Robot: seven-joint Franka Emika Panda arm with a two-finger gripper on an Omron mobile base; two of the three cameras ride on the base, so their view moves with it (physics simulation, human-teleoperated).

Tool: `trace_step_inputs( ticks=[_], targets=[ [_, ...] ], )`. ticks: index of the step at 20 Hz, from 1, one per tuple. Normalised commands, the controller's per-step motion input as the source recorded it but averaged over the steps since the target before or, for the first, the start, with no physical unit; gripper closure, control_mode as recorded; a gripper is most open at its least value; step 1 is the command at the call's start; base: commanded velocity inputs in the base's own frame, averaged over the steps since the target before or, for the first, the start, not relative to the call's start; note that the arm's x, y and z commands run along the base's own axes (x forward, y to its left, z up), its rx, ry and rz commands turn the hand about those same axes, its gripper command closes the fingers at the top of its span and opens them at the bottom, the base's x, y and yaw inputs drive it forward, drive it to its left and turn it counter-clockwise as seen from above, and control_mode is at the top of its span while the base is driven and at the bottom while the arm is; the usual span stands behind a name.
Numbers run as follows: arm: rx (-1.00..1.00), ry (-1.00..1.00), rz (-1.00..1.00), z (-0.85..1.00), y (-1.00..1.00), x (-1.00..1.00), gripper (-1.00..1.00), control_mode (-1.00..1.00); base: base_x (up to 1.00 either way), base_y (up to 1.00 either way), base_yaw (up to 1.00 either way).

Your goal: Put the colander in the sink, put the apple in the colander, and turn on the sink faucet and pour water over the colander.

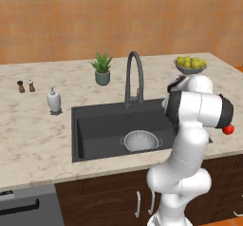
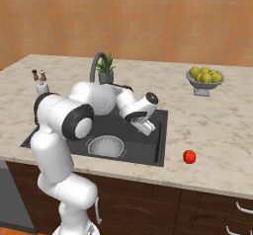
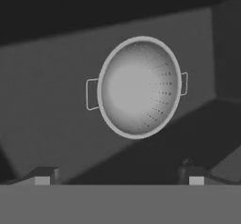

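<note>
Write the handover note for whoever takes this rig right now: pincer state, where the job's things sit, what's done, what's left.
Pincer: open, holding nothing, above the sink and looking down at the colander.
Colander: upright on the sink floor near the front wall, empty.
Apple: on the counter to the right of the sink, near the front edge, untouched.
Sink faucet: behind the basin, no water seen running.
Done: colander placed in the sink.
Left: fetch the apple and drop it into the colander, then turn on the faucet and get water over the colander.
</note>
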Motion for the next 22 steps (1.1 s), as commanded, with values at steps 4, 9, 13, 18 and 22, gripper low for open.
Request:
trace_step_inputs(
  ticks=[4,9,13,18,22],
  targets=[
    [-0.21,-0.14,0.00,0.52,-0.59,-1.00,-1.00,-1.00,0.00,0.00,0.00],
    [-0.19,-0.02,0.00,0.36,-0.72,-0.80,-1.00,-1.00,0.00,0.00,0.00],
    [-0.10,0.04,0.00,0.41,-0.77,-0.15,-1.00,-1.00,0.00,0.00,0.00],
    [-0.05,0.08,0.00,0.21,-0.77,-0.02,-1.00,-1.00,0.00,0.00,0.00],
    [0.00,0.09,0.00,0.00,-0.78,-0.14,-1.00,-1.00,0.00,0.00,0.00]
  ],
)
